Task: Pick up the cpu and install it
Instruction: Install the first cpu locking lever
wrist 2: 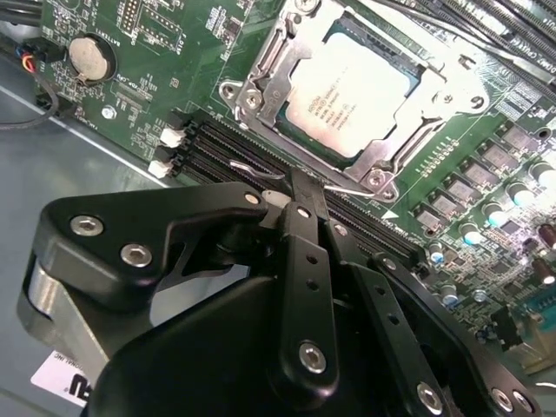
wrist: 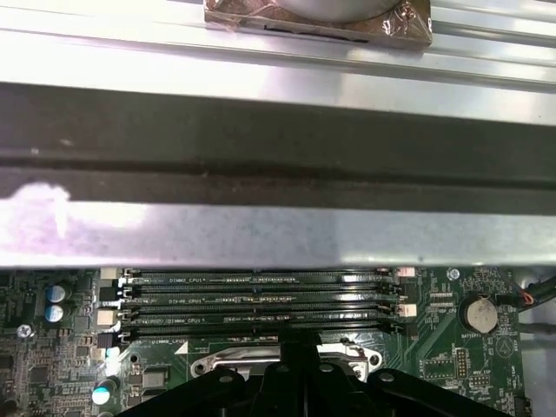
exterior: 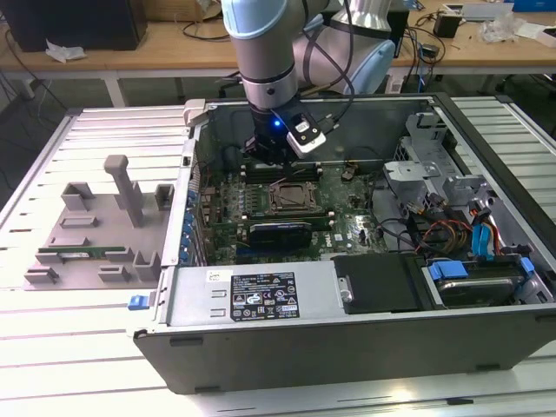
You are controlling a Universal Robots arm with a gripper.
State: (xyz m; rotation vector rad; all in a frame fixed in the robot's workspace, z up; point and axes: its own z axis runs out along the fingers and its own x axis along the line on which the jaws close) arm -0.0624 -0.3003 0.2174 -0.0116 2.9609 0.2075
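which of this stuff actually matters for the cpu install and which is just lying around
For the job:
- cpu, lying in the socket frame
- gripper, close beside that frame

Just lying about:
- memory stick on the grey tray
- coin battery
- memory slots
- drive cables

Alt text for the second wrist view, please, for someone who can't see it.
A silver-topped cpu sits inside the metal socket frame on a green motherboard, with black memory slots running alongside the frame. The arm's black gripper looms in the foreground, its tip pointing at the frame's near edge.
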